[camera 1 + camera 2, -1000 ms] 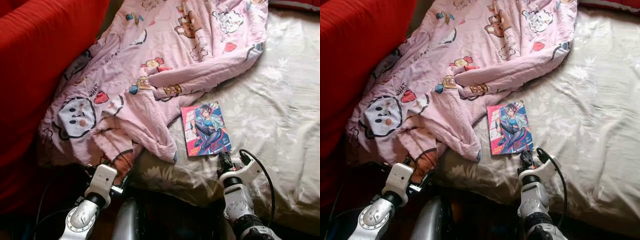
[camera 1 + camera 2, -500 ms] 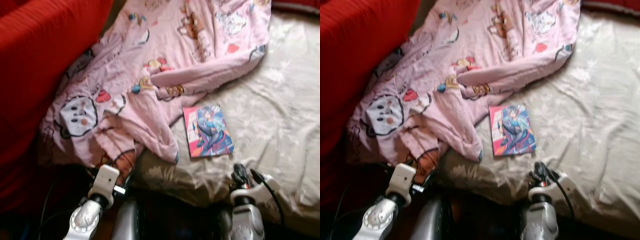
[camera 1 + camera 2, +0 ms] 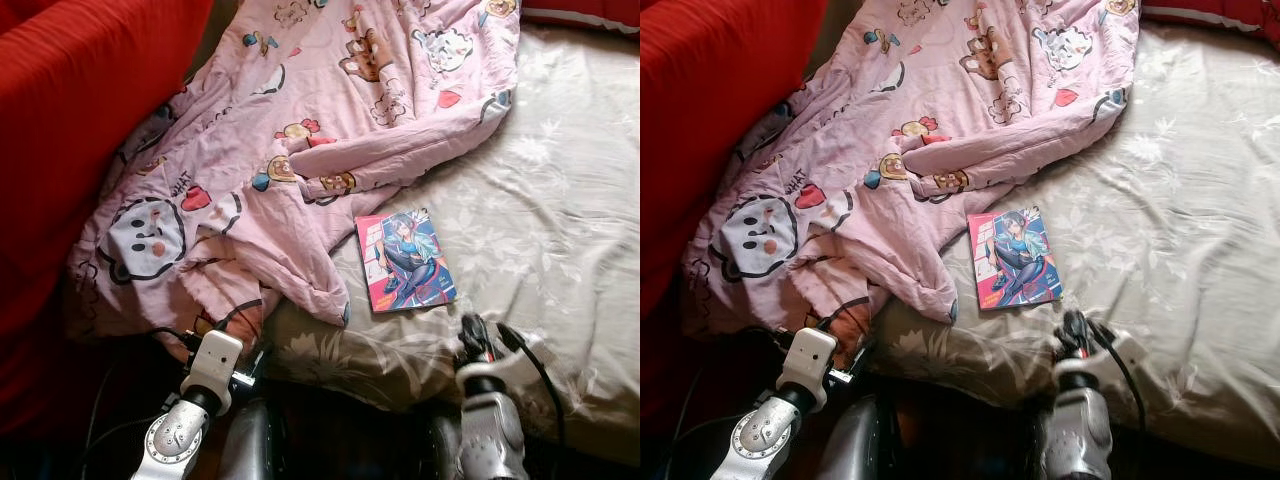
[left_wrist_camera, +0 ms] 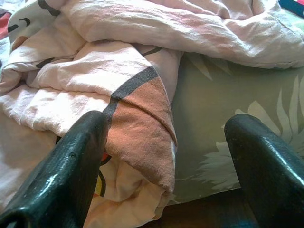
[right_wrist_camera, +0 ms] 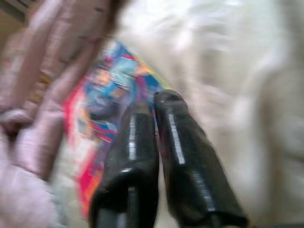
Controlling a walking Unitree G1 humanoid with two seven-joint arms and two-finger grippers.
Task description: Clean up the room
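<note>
A colourful comic book lies flat on the bed's beige flowered sheet, beside a rumpled pink cartoon-print blanket. My right gripper is shut and empty, a short way off the book's near right corner. In the right wrist view its fingers are pressed together and point at the blurred book. My left gripper is open at the bed's near edge. The blanket's hanging orange-and-pink corner lies between its fingers without touching them.
A big red upholstered piece stands along the left, with the blanket draped against it. A red cushion edge shows at the far right of the bed. Dark floor lies below the bed's near edge.
My right gripper has drawn back a little from the book and shifted right. The view wobbled and blurred in between. The left arm has barely moved.
</note>
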